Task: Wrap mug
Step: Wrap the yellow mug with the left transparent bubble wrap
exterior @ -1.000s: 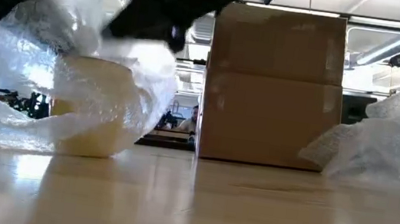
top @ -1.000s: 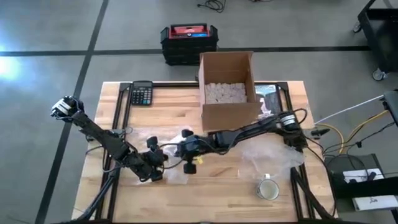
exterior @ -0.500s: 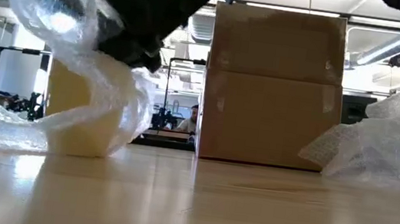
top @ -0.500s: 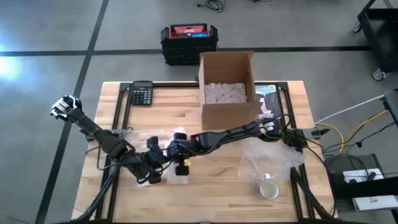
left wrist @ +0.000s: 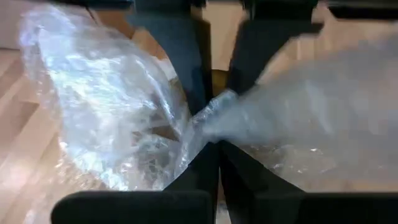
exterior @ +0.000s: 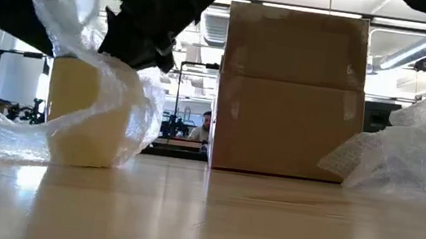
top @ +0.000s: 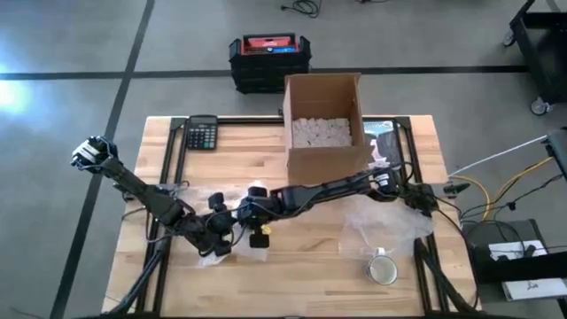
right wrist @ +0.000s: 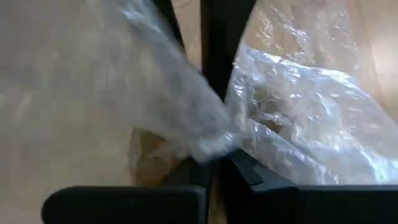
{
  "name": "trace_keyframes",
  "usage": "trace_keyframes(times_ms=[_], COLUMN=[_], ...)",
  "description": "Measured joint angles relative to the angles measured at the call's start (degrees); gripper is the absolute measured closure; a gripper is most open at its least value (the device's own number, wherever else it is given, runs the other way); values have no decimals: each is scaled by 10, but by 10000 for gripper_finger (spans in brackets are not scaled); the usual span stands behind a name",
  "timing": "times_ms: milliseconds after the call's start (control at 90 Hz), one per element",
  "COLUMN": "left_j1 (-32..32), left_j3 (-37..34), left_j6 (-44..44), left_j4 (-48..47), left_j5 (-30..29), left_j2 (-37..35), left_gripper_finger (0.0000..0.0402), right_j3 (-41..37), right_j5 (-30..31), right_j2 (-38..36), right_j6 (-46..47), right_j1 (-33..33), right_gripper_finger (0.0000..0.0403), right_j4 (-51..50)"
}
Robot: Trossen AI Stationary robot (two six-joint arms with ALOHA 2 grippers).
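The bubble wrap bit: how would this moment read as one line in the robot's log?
step: wrapping | left gripper: shut on bubble wrap | right gripper: shut on bubble wrap | mug: on table, partly covered

Open cardboard box [top: 324,124], upright at the far middle of the wooden table [top: 310,266], holding white packing material [top: 320,132]; in the low view its brown side [exterior: 291,93] fills the centre. Black calculator [top: 202,134] at the table's far left corner, well apart from the box; a black-and-red case [top: 268,58] on the grey floor beyond the table. White mug [top: 383,268] near the table's front right.
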Motion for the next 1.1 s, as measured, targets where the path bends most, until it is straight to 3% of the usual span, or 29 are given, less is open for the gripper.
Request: trace_keyframes(times_ms=[178,267,422,633,922,1100], left_j1=[1,1,1,1,0,7], left_j3=[1,3,3,3,83,87], left_j6=[0,4,4,4,22,27], left_j4=[0,-1,-2,-2,-82,-104], left_j5=[4,5,5,7,13,-37], left_j2=[0,0,0,-6,-28,-23], left_gripper_finger=[402,402,402,402,402,402], right_j3=[90,110,77,3,1,2], right_j5=[0,-6,-79,-76,-75,-75], right_j2=[-20,-19,-18,13,20,16], right_j6=[-28,-39,-42,-7,-3,-11], right_j1=[-5,-5,-4,-10,-12,-12], right_gripper_finger=[394,390,392,401,400,400], right_j4=[-123,-121,-52,-15,3,18])
